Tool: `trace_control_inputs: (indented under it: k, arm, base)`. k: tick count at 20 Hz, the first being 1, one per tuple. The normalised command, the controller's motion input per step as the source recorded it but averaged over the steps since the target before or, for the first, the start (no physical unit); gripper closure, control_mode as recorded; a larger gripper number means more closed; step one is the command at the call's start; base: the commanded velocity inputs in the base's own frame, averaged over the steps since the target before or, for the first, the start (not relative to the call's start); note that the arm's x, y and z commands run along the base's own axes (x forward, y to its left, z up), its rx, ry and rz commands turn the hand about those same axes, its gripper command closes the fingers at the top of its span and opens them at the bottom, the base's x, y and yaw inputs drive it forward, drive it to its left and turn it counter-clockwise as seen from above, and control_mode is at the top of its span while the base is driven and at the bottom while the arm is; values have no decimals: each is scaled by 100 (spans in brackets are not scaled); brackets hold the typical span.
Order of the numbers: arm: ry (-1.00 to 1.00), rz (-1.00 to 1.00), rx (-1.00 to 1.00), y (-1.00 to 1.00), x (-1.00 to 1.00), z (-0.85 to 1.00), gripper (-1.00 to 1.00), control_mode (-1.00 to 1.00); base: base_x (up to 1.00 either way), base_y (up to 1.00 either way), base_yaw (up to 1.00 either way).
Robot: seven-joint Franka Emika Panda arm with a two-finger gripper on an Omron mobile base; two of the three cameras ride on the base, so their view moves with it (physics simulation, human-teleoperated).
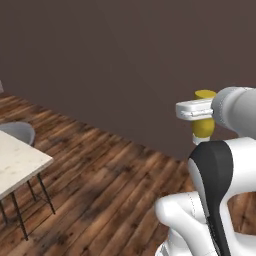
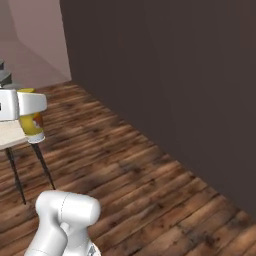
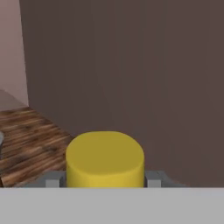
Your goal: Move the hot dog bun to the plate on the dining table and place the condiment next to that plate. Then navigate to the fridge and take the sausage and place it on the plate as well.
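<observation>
The jaws grip the yellow condiment bottle in the air; placing it on the dining table remains, then the sausage.

A pale marble dining table on thin dark legs stands on the wooden floor.

One yellow condiment bottle at three o'clock, one pale-topped table at eight o'clock, one grey chair at nine o'clock behind it.

Table cut off; plate hidden
</observation>
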Motion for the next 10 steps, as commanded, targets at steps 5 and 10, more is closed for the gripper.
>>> trace_control_inputs:
  k: [5, 10]
  arm:
    - [0, 0, 0, 0, 0, 0, 100, 100]
    - [0, 0, 0, 0, 0, 0, 100, 100]
  base:
    - [86, -75, 41]
    - [91, -70, 42]
